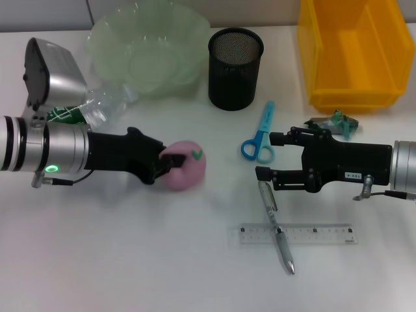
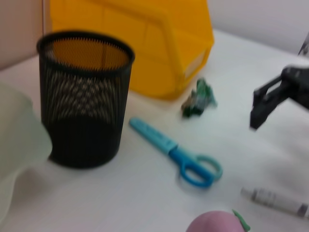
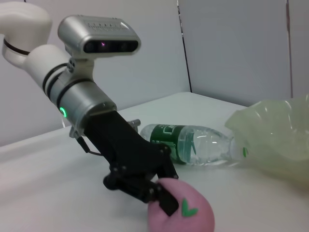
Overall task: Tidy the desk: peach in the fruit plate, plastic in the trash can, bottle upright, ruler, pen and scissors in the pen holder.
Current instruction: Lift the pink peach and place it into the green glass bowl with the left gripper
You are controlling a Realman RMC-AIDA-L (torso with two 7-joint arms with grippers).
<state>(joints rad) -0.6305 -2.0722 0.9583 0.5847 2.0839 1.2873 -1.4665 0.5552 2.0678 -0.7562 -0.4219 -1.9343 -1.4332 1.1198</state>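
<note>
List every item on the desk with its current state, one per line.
Peach: on the desk, gripped by the left claw.
Bottle: lying on its side.
Fruit plate: empty.
Pen holder: upright, empty.
Scissors: flat, closed.
Pen: lying across the ruler.
Plastic: crumpled by the yellow bin.
Right claw: open, above the pen.

The white table [image 1: 130, 260] fills nearly all of the head view, smooth and matte, with soft shadows lying on it. Behind its far edge stands a pale grey wall [image 1: 58, 13] made of flat panels (the right wrist view shows the vertical seams between them). In that view the wall [image 3: 231, 48] rises straight up from the table [image 3: 43, 193].
</note>
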